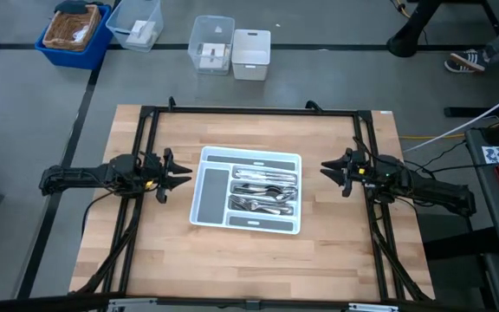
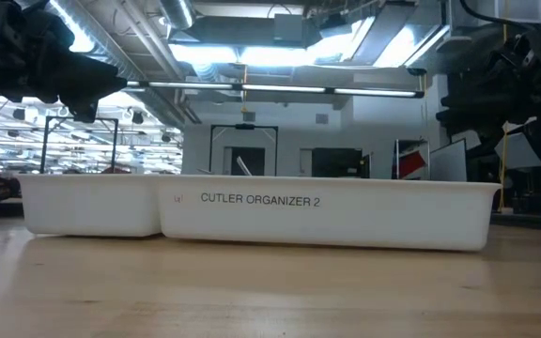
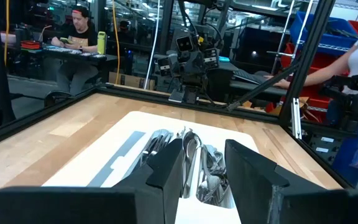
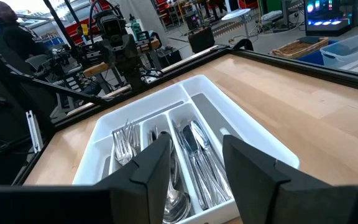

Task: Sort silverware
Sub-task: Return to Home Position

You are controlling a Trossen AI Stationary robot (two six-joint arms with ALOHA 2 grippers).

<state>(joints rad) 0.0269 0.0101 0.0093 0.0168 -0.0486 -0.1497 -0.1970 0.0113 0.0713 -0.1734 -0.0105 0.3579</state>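
Observation:
A white tray (image 1: 248, 191) with grey compartments lies in the middle of the wooden table. The silverware (image 1: 265, 192) lies in its three long compartments, sorted: forks (image 4: 123, 146), spoons (image 4: 174, 202) and knives (image 4: 197, 155). My left gripper (image 1: 180, 173) hovers level and open just off the tray's left end, above the table, and its own view (image 3: 207, 180) looks past the fingers at the silverware (image 3: 191, 155). My right gripper (image 1: 329, 169) hovers open off the tray's right end (image 4: 197, 174). Neither touches anything. In the low view the tray's side wall (image 2: 252, 211) hides the silverware.
A black frame (image 1: 249, 111) runs round the table. On the floor beyond the far edge stand a blue bin (image 1: 74, 33), clear bins (image 1: 212, 43) and a white bin (image 1: 251, 54). Bare wood (image 1: 249, 269) lies toward the near edge. People sit and stand in the room beyond.

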